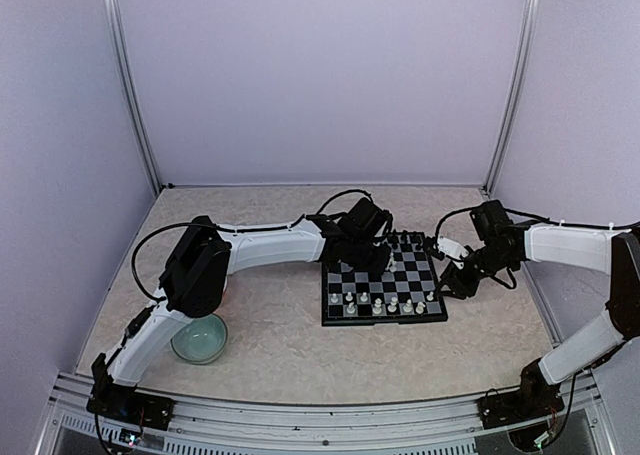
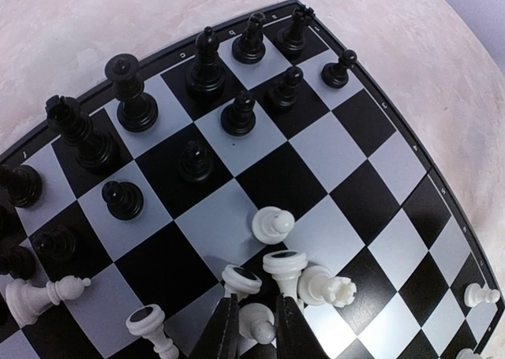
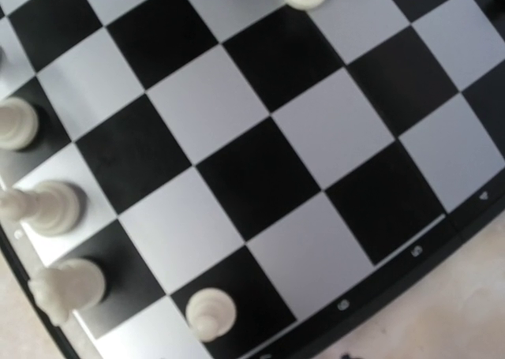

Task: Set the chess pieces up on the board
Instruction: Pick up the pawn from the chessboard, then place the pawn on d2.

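Note:
The board lies mid-table with black chess pieces standing in two rows at its far side. In the left wrist view several white pieces lie toppled in a cluster, and a rook and another white piece stand upright. My left gripper hangs over the board's far left part. Its fingers are closing around a small white pawn. My right gripper hovers at the board's right edge; its fingers do not show in the right wrist view, where white pieces stand along one edge and a pawn beside them.
A pale green bowl sits on the table under the left arm's elbow. Pale walls enclose the table on three sides, and a metal rail runs along the near edge.

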